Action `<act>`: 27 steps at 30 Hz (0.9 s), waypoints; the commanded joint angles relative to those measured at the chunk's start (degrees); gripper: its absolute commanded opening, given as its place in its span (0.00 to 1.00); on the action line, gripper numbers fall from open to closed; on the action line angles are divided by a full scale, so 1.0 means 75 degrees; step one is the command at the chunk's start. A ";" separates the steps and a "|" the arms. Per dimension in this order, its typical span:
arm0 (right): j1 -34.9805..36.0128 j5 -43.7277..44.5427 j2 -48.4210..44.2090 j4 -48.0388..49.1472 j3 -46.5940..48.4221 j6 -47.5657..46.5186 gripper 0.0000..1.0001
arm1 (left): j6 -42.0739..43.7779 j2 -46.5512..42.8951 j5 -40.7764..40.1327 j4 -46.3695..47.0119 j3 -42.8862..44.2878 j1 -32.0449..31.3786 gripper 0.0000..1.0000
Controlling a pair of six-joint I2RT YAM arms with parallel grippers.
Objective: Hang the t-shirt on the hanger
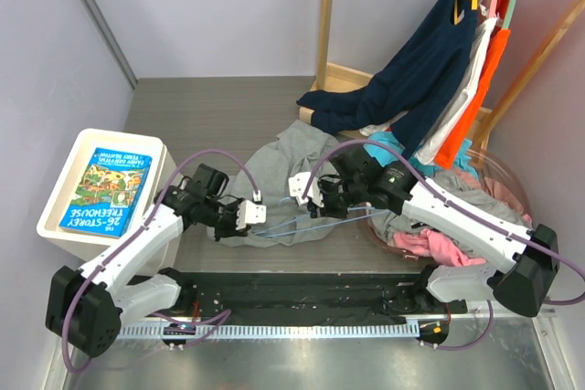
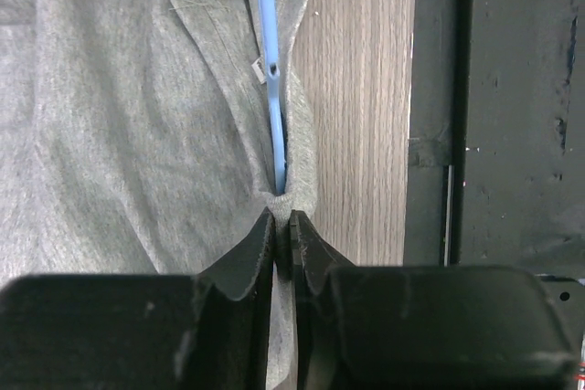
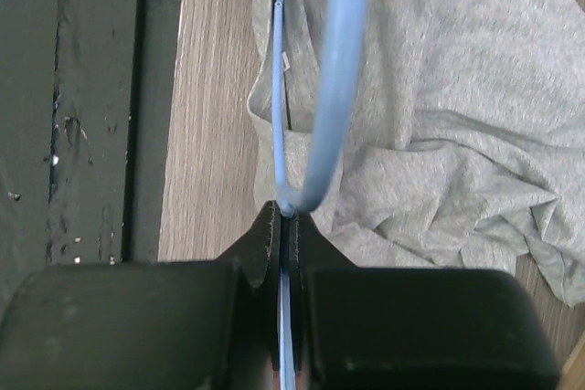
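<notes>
The light-grey t-shirt (image 1: 302,157) lies crumpled on the wooden table between my two arms. The thin pale-blue hanger (image 1: 315,221) slants down along the shirt's near edge. My left gripper (image 1: 259,216) is shut on a fold of the t-shirt's edge (image 2: 137,134). One arm of the hanger (image 2: 267,43) runs into the cloth just beyond the left gripper (image 2: 283,216). My right gripper (image 1: 300,194) is shut on the hanger (image 3: 334,79) where its rods meet. The right gripper (image 3: 288,209) stays above the table with the t-shirt (image 3: 457,116) spread beyond it.
A white box (image 1: 146,148) with a colourful book (image 1: 105,189) on it stands at the left. A navy garment (image 1: 411,70) and an orange one (image 1: 475,89) hang from the wooden rack (image 1: 326,15). A clear tub (image 1: 507,175) of clothes sits at the right. A black mat (image 1: 302,289) lines the near edge.
</notes>
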 commanded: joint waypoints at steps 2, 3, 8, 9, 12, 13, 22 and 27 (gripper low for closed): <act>0.0010 -0.0410 -0.0352 0.1127 -0.0313 0.0197 0.01 | -0.0416 -0.0382 0.0370 0.0220 0.0247 -0.0026 0.12; 0.0010 -0.0445 -0.0387 0.1175 -0.0360 0.0209 0.01 | -0.0440 -0.0406 0.0393 0.0209 0.0271 -0.0038 0.12; -0.0002 -0.0527 -0.0469 0.1666 -0.0559 0.0385 0.01 | -0.0569 -0.0524 0.0452 0.0232 0.0376 -0.0038 0.13; 0.0009 -0.0562 -0.0492 0.1749 -0.0641 0.0432 0.01 | -0.0604 -0.0500 0.0475 0.0220 0.0376 -0.0027 0.13; 0.0010 -0.0830 -0.0528 0.2031 -0.0793 0.0560 0.01 | -0.0802 -0.0465 0.0464 0.0360 0.0435 -0.0038 0.13; 0.0021 -0.0890 -0.0563 0.2113 -0.0852 0.0573 0.01 | -0.0862 -0.0477 0.0452 0.0396 0.0470 -0.0038 0.13; 0.0021 -0.1242 -0.0388 0.3284 -0.1274 0.0958 0.01 | -0.1530 -0.0477 0.0780 0.0712 0.0880 -0.0073 0.13; 0.0010 -0.1230 -0.0048 0.4128 -0.1274 0.1345 0.01 | -0.1729 -0.0430 0.0920 0.0724 0.1032 -0.0132 0.13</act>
